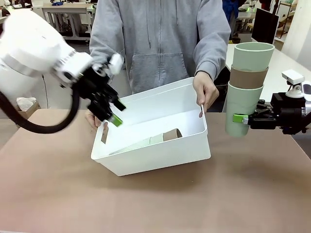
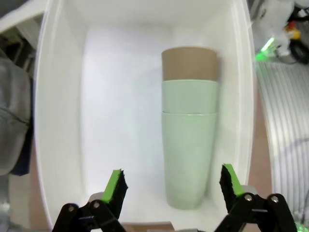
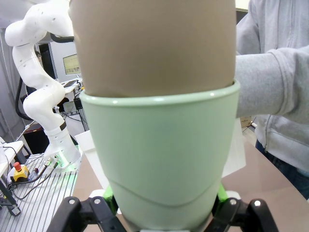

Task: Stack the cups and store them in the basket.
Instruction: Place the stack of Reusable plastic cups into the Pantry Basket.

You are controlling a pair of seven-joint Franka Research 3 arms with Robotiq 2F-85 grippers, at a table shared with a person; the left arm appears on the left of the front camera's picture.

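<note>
We've got the right gripper (image 1: pixel 241 119) at the right of the front view, fingers clamped on the lowest cup of an upright stack (image 1: pixel 247 87): mint at the bottom, tan in the middle, mint on top. It hangs clear of the table (image 1: pixel 155 204), just beside the basket (image 1: pixel 160 160), which sits in the middle of the frame. The person tips the basket toward us, one hand (image 1: pixel 206 93) on its right rim, the other behind its left end. A second stack (image 1: pixel 146 142) already lies on its side along the basket floor, tan cup showing at its right end.

The left gripper (image 1: pixel 112 114) hovers at the basket's upper left rim, fingers spread and holding nothing; in its wrist view the lying stack (image 2: pixel 189 125) sits right of centre on the white floor.

So we judge the step to be bringing the held stack over and in. To do it well, we'd lift high enough that the bottom cup clears the right wall and the person's fingers on it, and keep the grip firm, since only the bottom cup is pinched and the two above just nest in it. We'd aim for the bare floor toward the top of the basket, beside the lying stack, not on it, and let go only once low. The left arm should stay out of the path.
</note>
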